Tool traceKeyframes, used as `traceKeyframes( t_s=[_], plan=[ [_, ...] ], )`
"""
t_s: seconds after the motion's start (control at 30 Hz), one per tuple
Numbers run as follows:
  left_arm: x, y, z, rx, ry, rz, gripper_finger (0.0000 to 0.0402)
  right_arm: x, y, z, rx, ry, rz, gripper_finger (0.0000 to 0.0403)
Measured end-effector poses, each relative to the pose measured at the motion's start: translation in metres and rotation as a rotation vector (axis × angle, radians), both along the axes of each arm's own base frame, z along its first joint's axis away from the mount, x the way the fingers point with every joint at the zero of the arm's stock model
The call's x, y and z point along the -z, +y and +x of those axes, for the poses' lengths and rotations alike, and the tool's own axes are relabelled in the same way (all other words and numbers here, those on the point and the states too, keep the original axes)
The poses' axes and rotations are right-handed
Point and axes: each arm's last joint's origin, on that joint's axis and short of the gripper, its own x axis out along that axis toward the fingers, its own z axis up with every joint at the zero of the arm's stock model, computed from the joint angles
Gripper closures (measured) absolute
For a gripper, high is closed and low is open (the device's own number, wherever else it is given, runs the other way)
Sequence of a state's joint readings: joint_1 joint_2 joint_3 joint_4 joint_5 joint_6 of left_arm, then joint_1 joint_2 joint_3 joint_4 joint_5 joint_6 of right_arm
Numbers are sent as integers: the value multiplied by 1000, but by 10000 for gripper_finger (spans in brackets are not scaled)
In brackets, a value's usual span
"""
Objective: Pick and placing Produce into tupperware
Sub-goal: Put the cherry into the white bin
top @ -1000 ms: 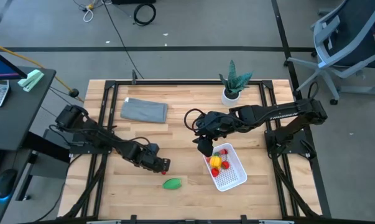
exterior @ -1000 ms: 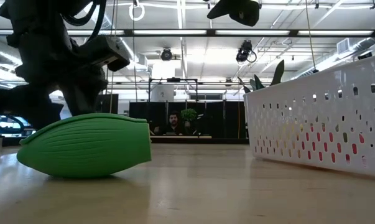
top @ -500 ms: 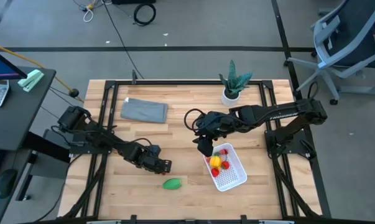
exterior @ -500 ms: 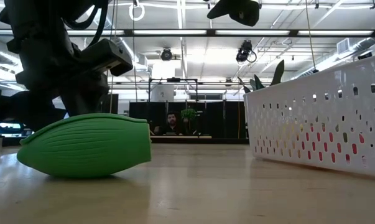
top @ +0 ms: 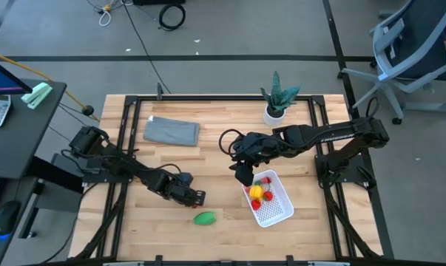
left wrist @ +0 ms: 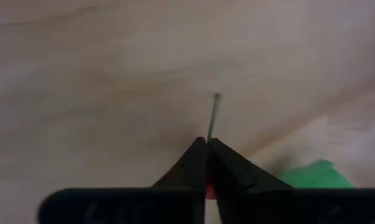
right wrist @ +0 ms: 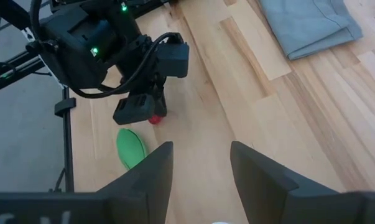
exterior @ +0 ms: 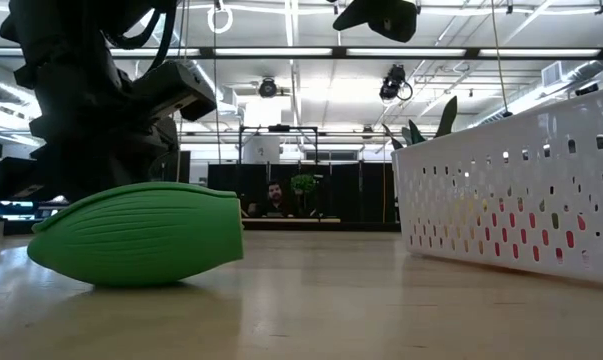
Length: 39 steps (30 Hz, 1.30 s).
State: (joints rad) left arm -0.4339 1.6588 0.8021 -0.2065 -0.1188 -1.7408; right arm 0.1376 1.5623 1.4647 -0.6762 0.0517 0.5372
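Left wrist view shows my left hand (left wrist: 207,144) pinched shut on a red piece (left wrist: 208,190); next, lifting toward the basket (top: 281,212).

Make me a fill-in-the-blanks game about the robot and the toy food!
1. The left hand is shut on a small ____ piece.
2. The big oval toy lying on the table is ____.
3. The white basket sits under the ____ arm's hand.
4. The grey cloth lies ____ the basket.

Missing words: red; green; right; outside
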Motion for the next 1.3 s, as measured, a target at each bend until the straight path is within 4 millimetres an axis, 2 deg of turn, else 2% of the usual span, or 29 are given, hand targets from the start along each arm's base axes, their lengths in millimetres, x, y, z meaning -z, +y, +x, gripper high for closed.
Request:
traceKeyframes(
  t_s=[0.07, 0.27, 0.37, 0.53, 0.63, 0.77, 0.87, 0.97, 1.07, 1.17, 1.3],
  plan=[
    [-2, -1, 3, 16, -42, -7, 393, 0, 0, 0, 0, 0, -1, 234],
    [-16, 3, 23, 31, -245, 2, 395, 0, 0, 0, -8, -1, -10, 234],
    [-33, 8, 39, 62, -351, 49, 394, -2, 0, 2, -2, -25, -1, 237],
    [-74, 25, 70, 157, -497, 190, 397, -13, -1, 11, 33, -181, -34, 244],
    [-103, 37, 86, 199, -590, 288, 395, -28, -4, 15, 4, -286, -87, 247],
    [-130, 51, 103, 236, -666, 393, 397, -68, -4, 16, -56, -474, -188, 248],
    [-131, 58, 118, 293, -675, 421, 396, -100, -4, 12, -93, -583, -277, 247],
    [-117, 61, 138, 352, -653, 370, 398, -125, -9, 5, -90, -650, -329, 247],
    [-101, 57, 161, 400, -650, 331, 397, -138, -15, 1, -67, -680, -338, 247],
    [-89, 52, 183, 430, -648, 324, 394, -134, -21, -1, -58, -596, -353, 247],
    [-91, 46, 208, 513, -708, 306, 398, -111, -35, -8, -10, -321, -371, 247]
  ],
)
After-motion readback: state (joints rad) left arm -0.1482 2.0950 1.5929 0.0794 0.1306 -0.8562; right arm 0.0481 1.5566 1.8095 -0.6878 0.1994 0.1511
